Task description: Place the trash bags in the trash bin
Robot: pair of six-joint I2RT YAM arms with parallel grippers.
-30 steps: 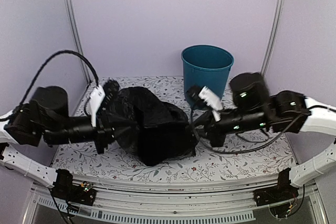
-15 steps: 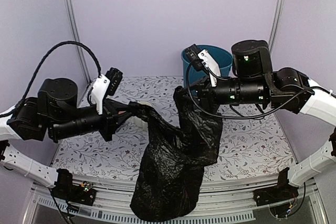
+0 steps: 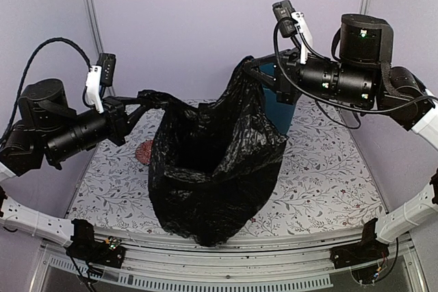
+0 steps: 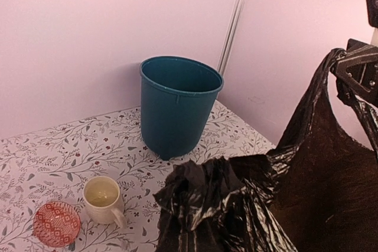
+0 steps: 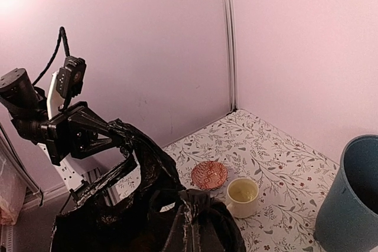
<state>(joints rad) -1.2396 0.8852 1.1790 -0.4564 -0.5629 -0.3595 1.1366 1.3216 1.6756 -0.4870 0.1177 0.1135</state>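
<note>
The black trash bag (image 3: pixel 212 169) hangs in the air, stretched between both grippers, its bottom sagging over the table's front edge. My left gripper (image 3: pixel 142 97) is shut on the bag's left rim. My right gripper (image 3: pixel 254 72) is shut on its right rim, held higher. The teal trash bin (image 3: pixel 286 107) stands at the back right, mostly hidden behind the bag and the right arm. In the left wrist view the bin (image 4: pixel 177 104) stands upright and empty, with bunched bag (image 4: pixel 236 205) covering my fingers. The right wrist view shows the bag (image 5: pixel 147 216) and the left gripper (image 5: pixel 88 134).
A cream mug (image 4: pixel 103 200) and a small red patterned dish (image 4: pixel 56 223) sit on the floral table left of the bin. The dish also shows in the top view (image 3: pixel 144 152). Purple walls and metal posts enclose the back and sides.
Both arms have risen and spread apart, lifting the bag off the table. The bag hung long over the front edge half a second ago; now it hangs higher and wider.
</note>
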